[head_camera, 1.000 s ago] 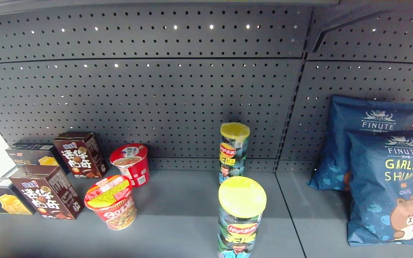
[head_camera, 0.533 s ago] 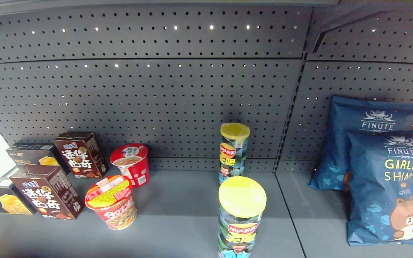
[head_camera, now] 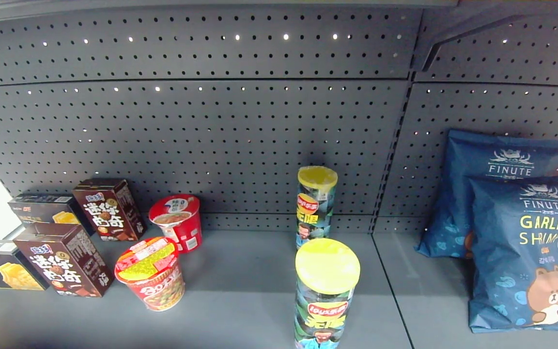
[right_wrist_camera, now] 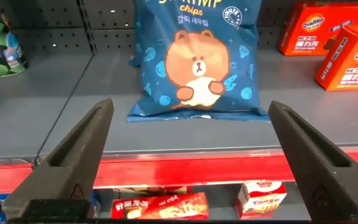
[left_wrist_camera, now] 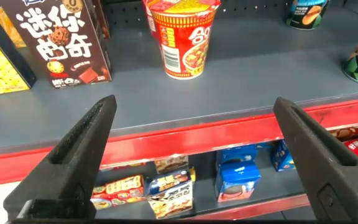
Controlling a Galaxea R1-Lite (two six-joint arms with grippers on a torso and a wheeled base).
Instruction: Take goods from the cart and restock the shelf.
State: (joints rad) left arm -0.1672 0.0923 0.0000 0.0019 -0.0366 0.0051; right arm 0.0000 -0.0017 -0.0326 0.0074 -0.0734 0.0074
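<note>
**Both grippers empty at the shelf front**

The left gripper (left_wrist_camera: 194, 106) and right gripper (right_wrist_camera: 191, 107) hung wide open and held nothing, just before the shelf (head_camera: 240, 276). Reaching in risked toppling the noodle cup (left_wrist_camera: 182, 37) or the tall chip tube (head_camera: 326, 291), which stood near the front edge. The shelf held boxes (head_camera: 66, 259), cups, tubes and blue snack bags (right_wrist_camera: 194, 56)

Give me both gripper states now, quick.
Left gripper: open, holding nothing.
Right gripper: open, holding nothing.
</note>
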